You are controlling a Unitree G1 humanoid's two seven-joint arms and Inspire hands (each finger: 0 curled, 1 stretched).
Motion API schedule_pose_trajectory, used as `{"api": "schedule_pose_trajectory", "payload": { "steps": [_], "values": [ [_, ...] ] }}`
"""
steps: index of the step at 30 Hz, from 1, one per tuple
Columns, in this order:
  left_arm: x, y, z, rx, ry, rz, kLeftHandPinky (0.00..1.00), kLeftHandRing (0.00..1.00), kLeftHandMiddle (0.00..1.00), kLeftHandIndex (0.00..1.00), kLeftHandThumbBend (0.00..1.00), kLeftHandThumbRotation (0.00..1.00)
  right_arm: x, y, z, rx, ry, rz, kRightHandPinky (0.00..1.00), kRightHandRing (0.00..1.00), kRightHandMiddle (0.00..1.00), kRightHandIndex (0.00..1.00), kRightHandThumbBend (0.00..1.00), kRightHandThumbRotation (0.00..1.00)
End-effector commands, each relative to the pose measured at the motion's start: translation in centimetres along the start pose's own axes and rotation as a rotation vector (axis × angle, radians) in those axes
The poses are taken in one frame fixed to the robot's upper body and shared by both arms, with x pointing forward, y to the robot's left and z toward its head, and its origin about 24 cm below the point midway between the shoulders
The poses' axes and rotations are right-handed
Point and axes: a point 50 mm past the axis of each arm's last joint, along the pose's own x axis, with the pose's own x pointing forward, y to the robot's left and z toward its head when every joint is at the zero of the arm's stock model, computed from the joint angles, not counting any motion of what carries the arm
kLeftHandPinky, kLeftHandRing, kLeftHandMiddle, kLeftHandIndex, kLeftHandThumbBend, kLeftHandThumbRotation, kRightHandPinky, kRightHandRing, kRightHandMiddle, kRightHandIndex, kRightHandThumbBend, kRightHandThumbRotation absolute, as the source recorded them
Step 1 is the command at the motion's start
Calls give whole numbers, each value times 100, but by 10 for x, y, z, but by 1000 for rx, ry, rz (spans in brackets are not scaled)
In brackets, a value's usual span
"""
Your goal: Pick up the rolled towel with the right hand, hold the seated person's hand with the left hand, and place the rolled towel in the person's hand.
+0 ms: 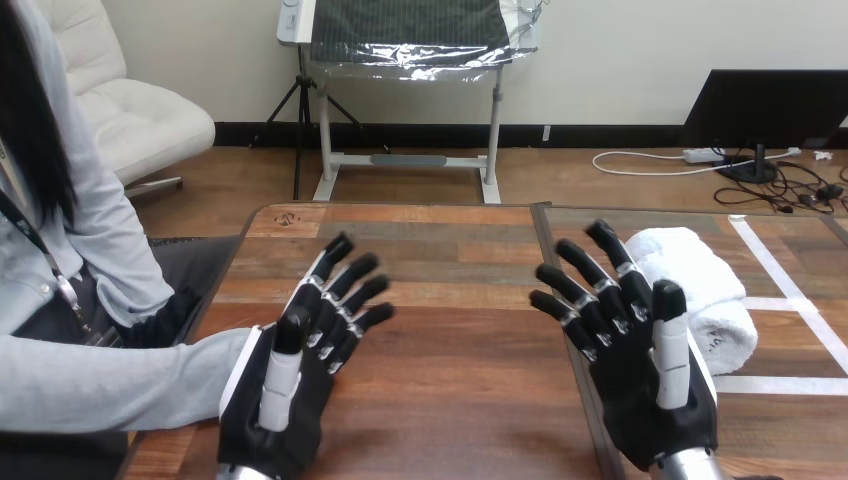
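The rolled towel (700,290) lay on the table (460,400), just beside our right robot hand (640,385), whose fingers were spread. Our left robot hand (285,400) was likewise open, beside the person's grey sleeve (120,385).

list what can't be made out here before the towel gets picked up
1. The person's hand: head view, hidden behind the left hand. The grey sleeve runs in behind it, so whether the two touch cannot be told.
2. Rolled towel: head view, its left part is covered by the fingers of the right hand, so whether they touch or are apart cannot be told.
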Motion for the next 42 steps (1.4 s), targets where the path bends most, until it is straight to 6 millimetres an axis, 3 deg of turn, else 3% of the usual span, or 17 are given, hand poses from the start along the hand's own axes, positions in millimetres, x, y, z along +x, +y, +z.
{"api": "schedule_pose_trajectory", "payload": {
  "steps": [1, 42],
  "values": [
    [23, -19, 7, 104, -87, -59, 100, 100, 100, 100, 100, 86, 15, 15, 5, -124, -93, 11, 100, 100, 100, 100, 100, 79],
    [20, -27, 1, 194, -99, -21, 100, 100, 100, 100, 100, 87, 8, 15, -1, -326, -162, -28, 97, 100, 100, 100, 100, 76]
  ]
}}
